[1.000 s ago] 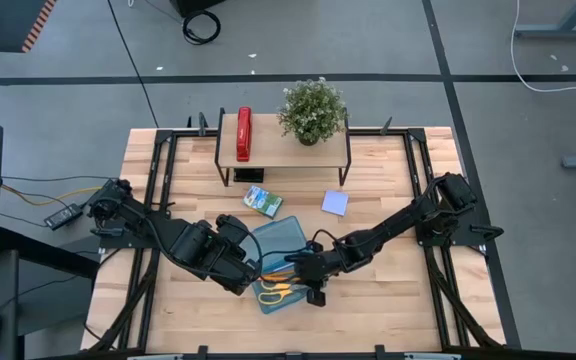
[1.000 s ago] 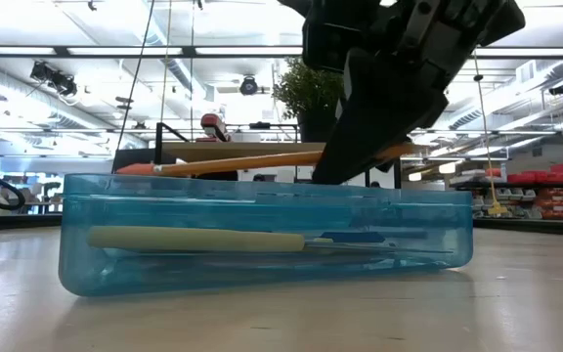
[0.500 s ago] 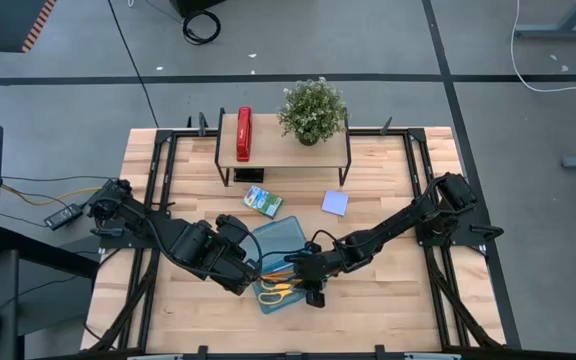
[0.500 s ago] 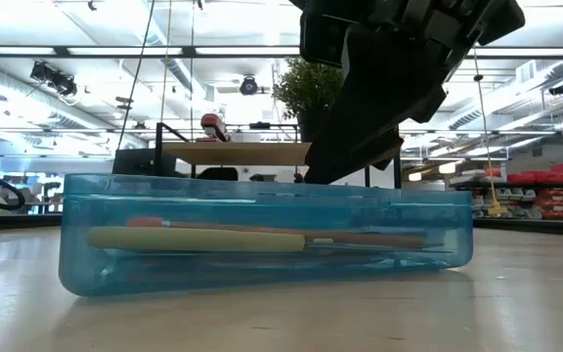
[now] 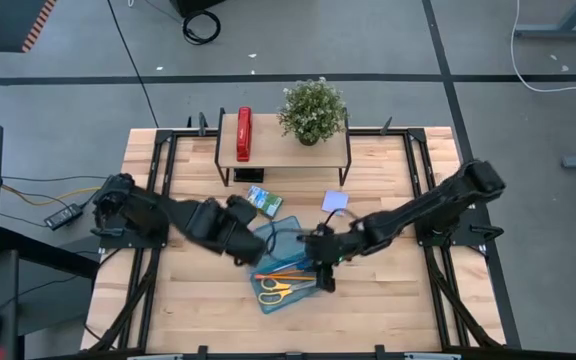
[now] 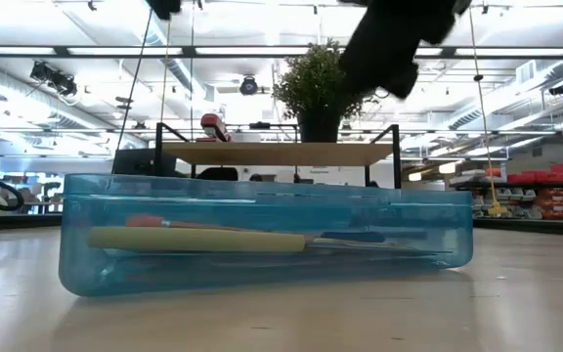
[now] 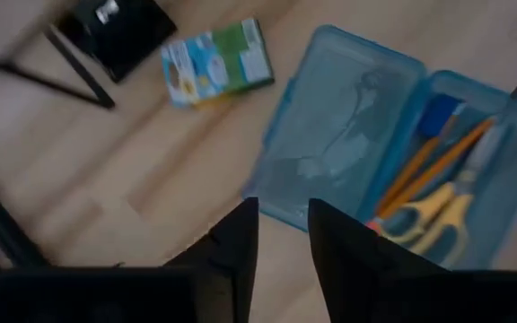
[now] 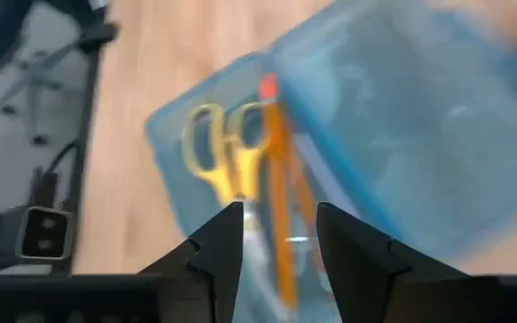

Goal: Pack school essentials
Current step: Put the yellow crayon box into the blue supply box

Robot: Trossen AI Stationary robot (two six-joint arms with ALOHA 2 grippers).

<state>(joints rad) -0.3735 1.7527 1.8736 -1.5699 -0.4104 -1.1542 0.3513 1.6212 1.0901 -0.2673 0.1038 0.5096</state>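
Translucent blue case (image 5: 280,262) open mid-table. Left gripper (image 7: 281,238) above its lid side, fingers slightly apart, empty. Green-blue packet (image 5: 263,202) just behind case, sticky-note pad (image 5: 335,203) farther right, both unpacked; risk of nudging case while reaching. Inside tray: orange pencils (image 5: 286,272), yellow-handled scissors (image 5: 276,292). Right gripper (image 8: 278,238) overhead, parted, empty.

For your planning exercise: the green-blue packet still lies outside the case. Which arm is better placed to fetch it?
Probably the left: its end effector hangs empty close to the green-blue packet, while the right end effector is farther off, beyond the open case.
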